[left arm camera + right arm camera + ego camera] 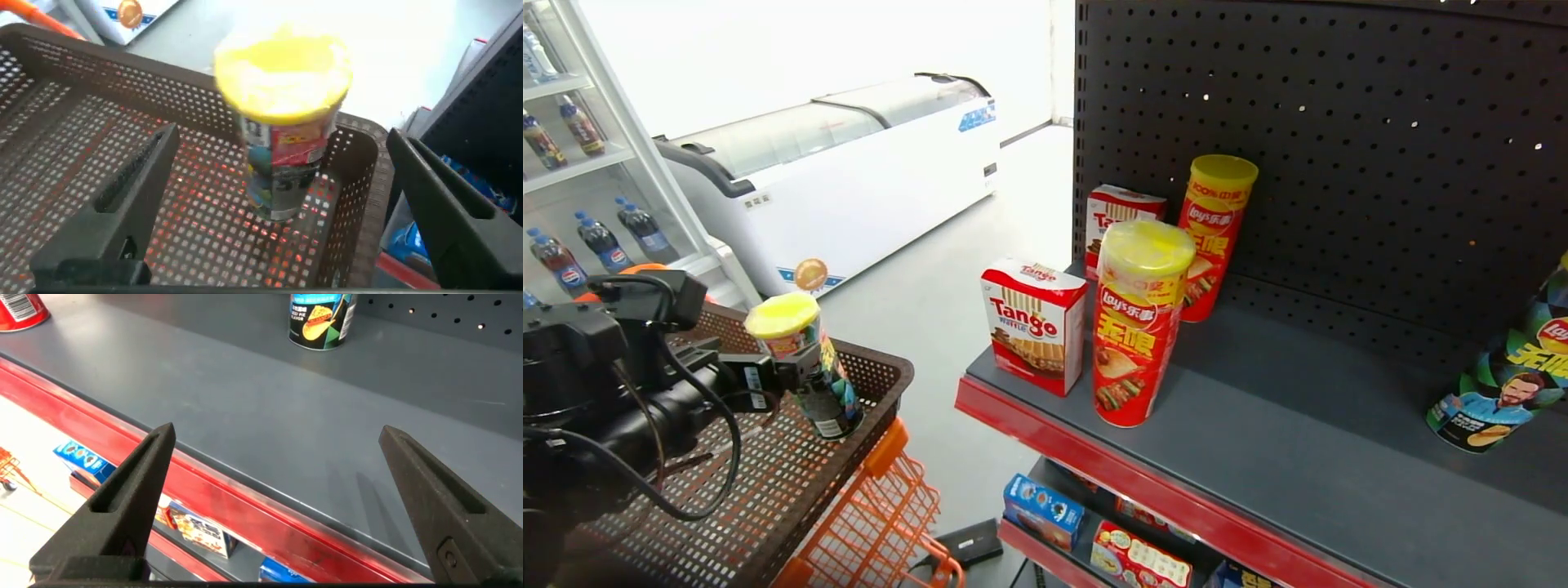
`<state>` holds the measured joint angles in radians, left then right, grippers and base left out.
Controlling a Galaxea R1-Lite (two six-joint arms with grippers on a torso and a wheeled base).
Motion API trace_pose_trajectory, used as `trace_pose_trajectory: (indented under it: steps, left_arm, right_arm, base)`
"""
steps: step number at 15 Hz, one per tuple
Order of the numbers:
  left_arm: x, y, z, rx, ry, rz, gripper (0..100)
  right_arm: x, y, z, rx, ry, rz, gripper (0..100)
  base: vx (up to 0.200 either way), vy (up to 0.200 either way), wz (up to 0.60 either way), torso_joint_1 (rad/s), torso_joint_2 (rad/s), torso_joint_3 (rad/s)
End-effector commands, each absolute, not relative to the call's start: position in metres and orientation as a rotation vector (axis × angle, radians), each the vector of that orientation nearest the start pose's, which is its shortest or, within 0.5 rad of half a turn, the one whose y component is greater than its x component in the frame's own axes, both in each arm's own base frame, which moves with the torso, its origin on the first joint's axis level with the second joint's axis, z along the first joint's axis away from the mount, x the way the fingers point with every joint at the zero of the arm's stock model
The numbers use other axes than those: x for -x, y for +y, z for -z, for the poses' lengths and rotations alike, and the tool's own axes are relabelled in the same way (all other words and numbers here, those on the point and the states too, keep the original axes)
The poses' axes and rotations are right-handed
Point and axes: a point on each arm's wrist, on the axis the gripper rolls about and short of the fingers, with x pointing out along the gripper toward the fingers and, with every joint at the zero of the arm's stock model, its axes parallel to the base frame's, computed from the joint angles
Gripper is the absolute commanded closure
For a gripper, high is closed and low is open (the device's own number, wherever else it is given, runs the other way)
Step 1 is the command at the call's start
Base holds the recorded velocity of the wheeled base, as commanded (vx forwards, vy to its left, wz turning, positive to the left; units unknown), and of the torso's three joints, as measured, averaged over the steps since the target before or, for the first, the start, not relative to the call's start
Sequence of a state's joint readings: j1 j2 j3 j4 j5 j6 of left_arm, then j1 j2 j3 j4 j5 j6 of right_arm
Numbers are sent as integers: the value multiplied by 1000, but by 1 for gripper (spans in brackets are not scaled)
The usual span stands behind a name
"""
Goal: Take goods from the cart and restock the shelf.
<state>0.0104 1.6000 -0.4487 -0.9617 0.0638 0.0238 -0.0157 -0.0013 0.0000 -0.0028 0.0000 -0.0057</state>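
A chip can (805, 367) with a yellow lid and a dark, multi-coloured body stands upright in the brown cart basket (882, 384). My left gripper (786, 377) is open at its side, and in the left wrist view the can (282, 139) sits between and just ahead of the spread fingers (135, 184). Over the grey shelf board (270, 400) with the red front edge, my right gripper (276, 433) is open and holds nothing. On the shelf (1298, 425) stand two red chip cans (1135, 327), two red-and-white wafer boxes (1033, 327) and a dark chip can (1503, 384).
The basket rides on an orange cart frame (890, 514). A white chest freezer (849, 171) and a drinks fridge (572, 163) stand behind it. The lower shelf holds snack boxes (1045, 510). Bare board lies between the red cans and the dark can (323, 317).
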Motion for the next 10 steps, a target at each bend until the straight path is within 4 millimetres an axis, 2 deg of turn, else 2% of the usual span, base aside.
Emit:
trace_pose_trajectory:
  steps: [1, 10]
  left_arm:
    - [-270, 0, -121, -32, 277, -50, 0]
    - [-298, 11, -84, -33, 291, -90, 0]
  right_arm:
    - [23, 0, -76, 6, -3, 15, 0]
    - [23, 0, -76, 6, -3, 15, 0]
  base:
    - [0, 0, 0, 0, 0, 0]
    - [0, 0, 0, 0, 0, 0]
